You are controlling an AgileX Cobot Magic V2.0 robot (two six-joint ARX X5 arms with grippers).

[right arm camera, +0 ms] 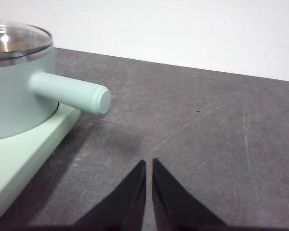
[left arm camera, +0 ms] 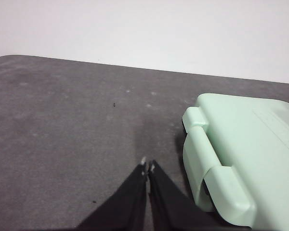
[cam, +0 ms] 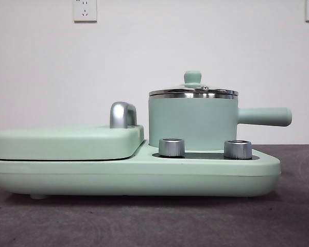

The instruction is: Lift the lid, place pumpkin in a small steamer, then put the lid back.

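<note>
The small steamer [cam: 191, 122] is a mint-green pot that stands on the right half of a mint-green cooker base [cam: 134, 175], its straight handle pointing right. The lid [cam: 192, 91], silver-rimmed with a mint knob, sits on it. The pot [right arm camera: 14, 96] and the lid [right arm camera: 17, 41] also show in the right wrist view. The pumpkin is out of view. My left gripper [left arm camera: 147, 166] is shut and empty above the grey table, beside the cooker's end [left arm camera: 241, 154]. My right gripper [right arm camera: 149, 163] is shut and empty above the table, off the pot's handle [right arm camera: 70, 92].
A wide flat mint cover [cam: 67, 141] with a chrome arch handle [cam: 122, 114] lies on the cooker's left half. Two silver dials [cam: 171, 146] stand at the cooker's front. The dark grey table [right arm camera: 207, 130] runs to a white wall with sockets [cam: 85, 10].
</note>
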